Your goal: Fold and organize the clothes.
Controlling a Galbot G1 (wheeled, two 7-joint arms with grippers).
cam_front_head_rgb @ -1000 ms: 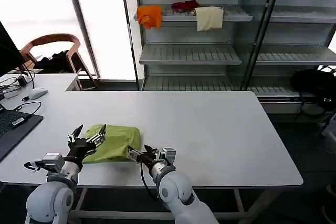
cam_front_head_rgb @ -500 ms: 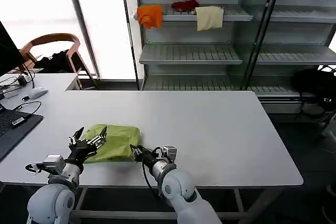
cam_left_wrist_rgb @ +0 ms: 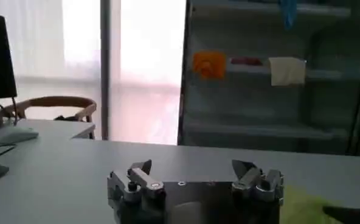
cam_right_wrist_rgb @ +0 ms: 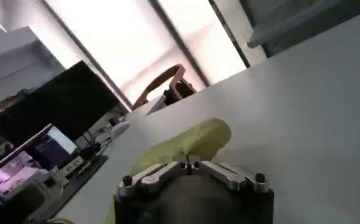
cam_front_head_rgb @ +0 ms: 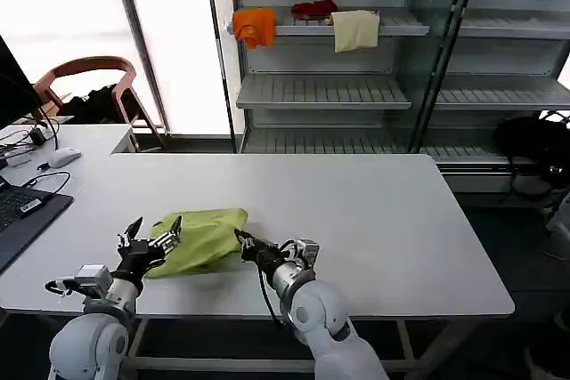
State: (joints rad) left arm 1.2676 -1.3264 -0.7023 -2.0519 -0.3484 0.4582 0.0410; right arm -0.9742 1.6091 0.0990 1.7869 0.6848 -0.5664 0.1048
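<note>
The clothes are one lime yellow-green T-shirt (cam_front_head_rgb: 198, 236), lying folded on the white table (cam_front_head_rgb: 374, 220) near its front edge. My right gripper (cam_front_head_rgb: 241, 239) is at the shirt's right edge and shut on a pinch of the fabric. In the right wrist view the fingertips (cam_right_wrist_rgb: 192, 162) meet on the green shirt (cam_right_wrist_rgb: 189, 143). My left gripper (cam_front_head_rgb: 153, 229) stands open at the shirt's left edge, with the cloth just behind its fingers. The left wrist view shows my left gripper (cam_left_wrist_rgb: 193, 169) with nothing between its fingers and a bit of the shirt (cam_left_wrist_rgb: 298, 208) beside it.
A laptop (cam_front_head_rgb: 20, 213), cables and a mouse (cam_front_head_rgb: 62, 158) lie on the table's left. A wooden chair (cam_front_head_rgb: 89, 73) stands behind. Shelves at the back hold an orange cloth (cam_front_head_rgb: 254, 27), a cream cloth (cam_front_head_rgb: 354, 30) and a red cloth (cam_front_head_rgb: 313, 9).
My right gripper has moved up with the shirt's edge in it, lifting that edge. The left gripper has barely moved.
</note>
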